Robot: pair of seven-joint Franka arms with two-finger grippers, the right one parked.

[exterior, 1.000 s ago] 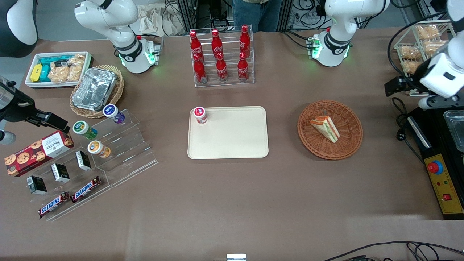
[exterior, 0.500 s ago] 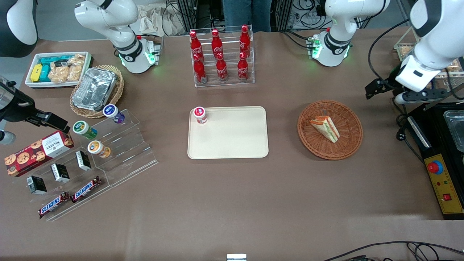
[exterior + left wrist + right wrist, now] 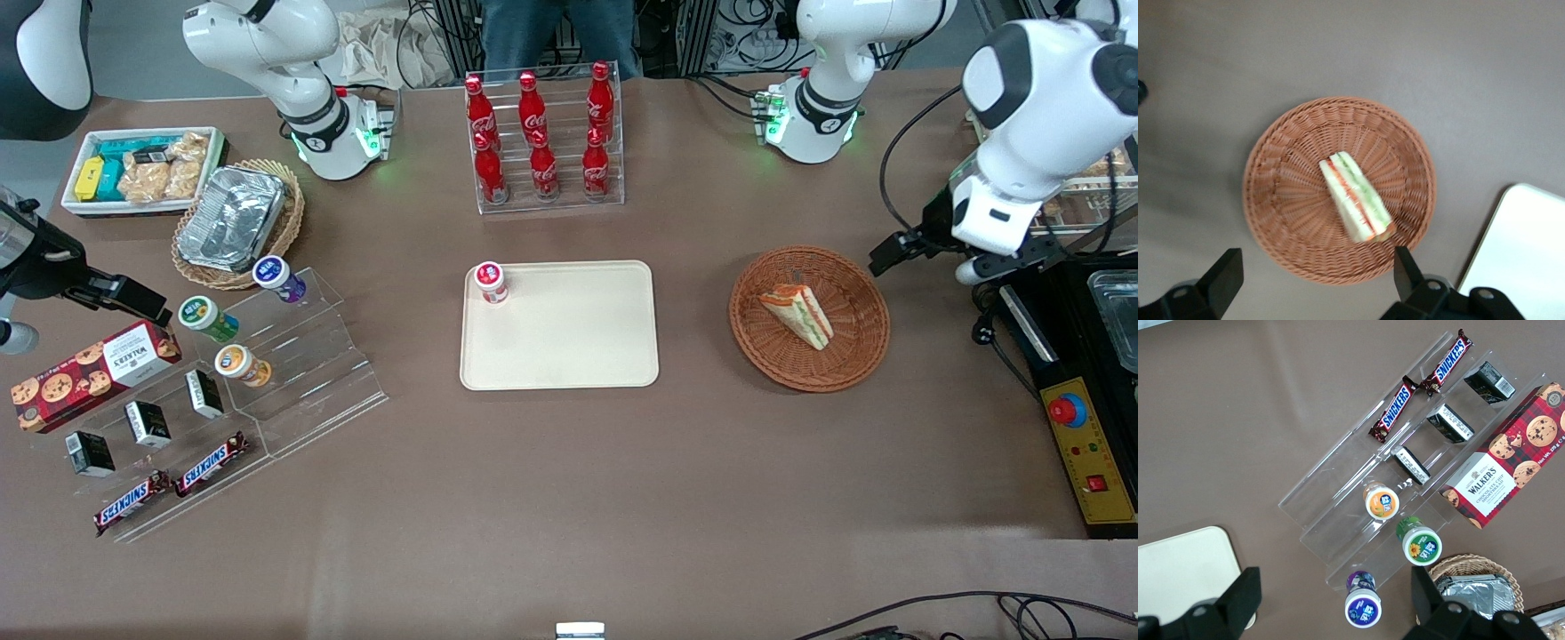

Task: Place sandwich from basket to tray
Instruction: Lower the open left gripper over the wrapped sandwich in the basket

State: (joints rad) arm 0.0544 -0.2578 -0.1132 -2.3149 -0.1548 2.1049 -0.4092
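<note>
The sandwich (image 3: 797,314) lies on its side in the round reddish-brown basket (image 3: 853,360), toward the working arm's end of the table. It also shows in the left wrist view (image 3: 1355,199), in the middle of the basket (image 3: 1281,200). The beige tray (image 3: 569,342) lies flat at the table's middle, and its corner shows in the left wrist view (image 3: 1531,253). My left gripper (image 3: 893,252) hangs in the air just beside the basket's rim, above the table. It is open and empty (image 3: 1315,273), with its fingers spread much less wide than the basket.
A small red-capped cup (image 3: 490,283) stands in a corner of the tray. A rack of red cola bottles (image 3: 542,142) stands farther from the camera than the tray. A black control box (image 3: 1080,427) lies by the basket at the table's end. Acrylic snack steps (image 3: 267,373) stand toward the parked arm's end.
My left arm has swung in from the table's end toward the basket, and the gripper now hangs beside its rim. The sandwich, basket and tray have not moved.
</note>
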